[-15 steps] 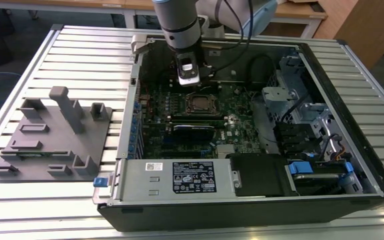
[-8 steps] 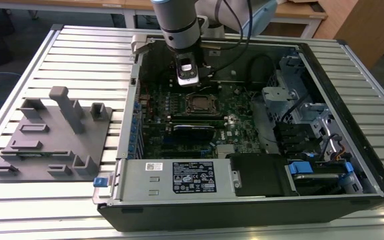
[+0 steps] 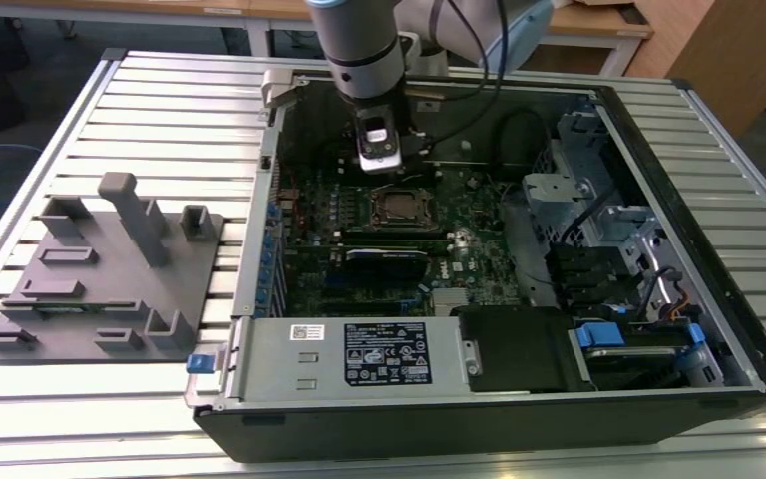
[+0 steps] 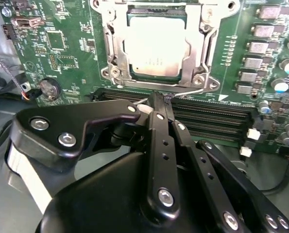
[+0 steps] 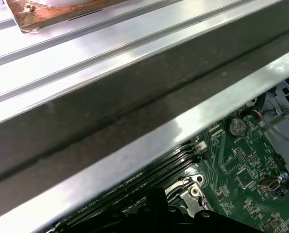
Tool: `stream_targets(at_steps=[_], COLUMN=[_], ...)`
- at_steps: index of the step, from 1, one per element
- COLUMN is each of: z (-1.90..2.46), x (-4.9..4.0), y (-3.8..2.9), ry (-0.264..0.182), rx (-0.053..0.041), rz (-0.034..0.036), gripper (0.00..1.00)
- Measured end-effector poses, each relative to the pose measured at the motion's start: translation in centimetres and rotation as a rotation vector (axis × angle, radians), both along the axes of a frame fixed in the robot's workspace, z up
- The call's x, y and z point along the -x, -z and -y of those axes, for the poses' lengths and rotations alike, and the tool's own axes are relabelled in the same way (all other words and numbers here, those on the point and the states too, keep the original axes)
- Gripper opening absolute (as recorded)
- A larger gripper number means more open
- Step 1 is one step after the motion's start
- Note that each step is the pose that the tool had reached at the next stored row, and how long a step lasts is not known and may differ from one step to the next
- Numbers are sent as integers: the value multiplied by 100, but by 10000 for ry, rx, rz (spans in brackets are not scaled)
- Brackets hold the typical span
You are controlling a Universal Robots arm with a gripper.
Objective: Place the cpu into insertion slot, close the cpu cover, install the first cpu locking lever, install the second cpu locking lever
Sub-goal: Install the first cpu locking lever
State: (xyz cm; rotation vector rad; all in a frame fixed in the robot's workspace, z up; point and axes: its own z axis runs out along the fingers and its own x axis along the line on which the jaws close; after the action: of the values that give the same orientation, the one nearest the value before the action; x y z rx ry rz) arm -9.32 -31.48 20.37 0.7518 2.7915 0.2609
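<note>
The cpu (image 4: 156, 48) lies flat in the insertion slot (image 3: 394, 205) on the green board inside the open computer case. The shiny cpu cover (image 4: 114, 53) is down over it, framing its silver-grey top. A thin wire locking lever (image 4: 195, 90) runs along the socket edge nearest the gripper, its end by the fingertips. My gripper (image 4: 160, 97) is shut, its black fingers meeting at that edge. I cannot tell whether they pinch the lever or only touch it. In the exterior view the gripper (image 3: 380, 165) hangs just behind the socket.
Long black memory slots (image 4: 212, 119) lie between the gripper and the socket. The case wall (image 5: 134, 97) stands close behind the arm. A power supply (image 3: 343, 354), a drive cage (image 3: 582, 190) and cables crowd the case. A grey fixture block (image 3: 104, 279) sits at the exterior view's left.
</note>
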Motion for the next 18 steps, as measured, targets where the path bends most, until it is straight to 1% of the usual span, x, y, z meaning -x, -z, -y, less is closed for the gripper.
stream_targets(at_steps=[4, 8, 10, 15, 18], z=[0, -7, -19, -60, -70], x=[-45, -68, -71, -70, -71], y=[5, 14, 18, 22, 23], ry=[107, 409, 539, 569, 572], rx=[22, 68, 79, 80, 79], rz=[-1, -1, -1, -1, -1], gripper=[10, 10, 10, 10, 10])
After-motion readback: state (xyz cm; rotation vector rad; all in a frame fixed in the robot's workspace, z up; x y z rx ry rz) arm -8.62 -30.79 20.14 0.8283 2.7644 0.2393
